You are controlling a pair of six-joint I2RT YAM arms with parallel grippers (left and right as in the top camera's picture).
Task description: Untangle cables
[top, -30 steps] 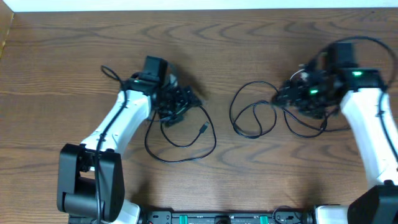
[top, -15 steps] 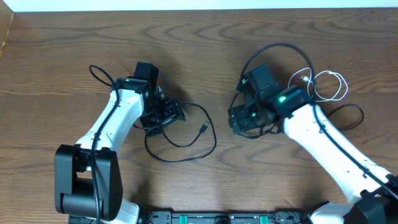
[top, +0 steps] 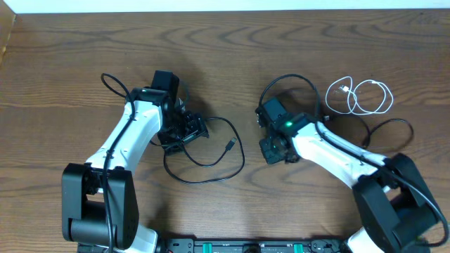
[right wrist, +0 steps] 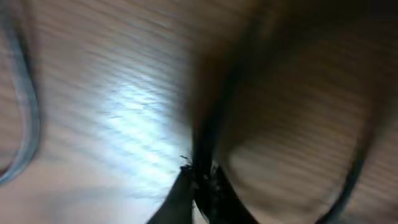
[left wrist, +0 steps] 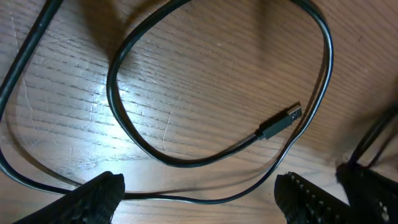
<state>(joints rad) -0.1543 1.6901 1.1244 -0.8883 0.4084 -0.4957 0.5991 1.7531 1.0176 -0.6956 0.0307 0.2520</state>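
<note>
Cables: black loop (left wrist: pixel 111 87) with plug (left wrist: pixel 280 124) centre-left on surface (top: pixel 70 56). White cable (top: pixel 358 96) upper right, apart.
Handling: light, limp, thin, likely slippery. Take by plug or free strand.
Left end effector (left wrist: pixel 199 193): wide, empty.
Right end effector (right wrist: pixel 199 177): closed, possibly pinching black strand; view blurred.

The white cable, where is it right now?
In the overhead view, the white cable lies looped on the right side of the table, just past the right arm, with a black cable right beside it.
</note>
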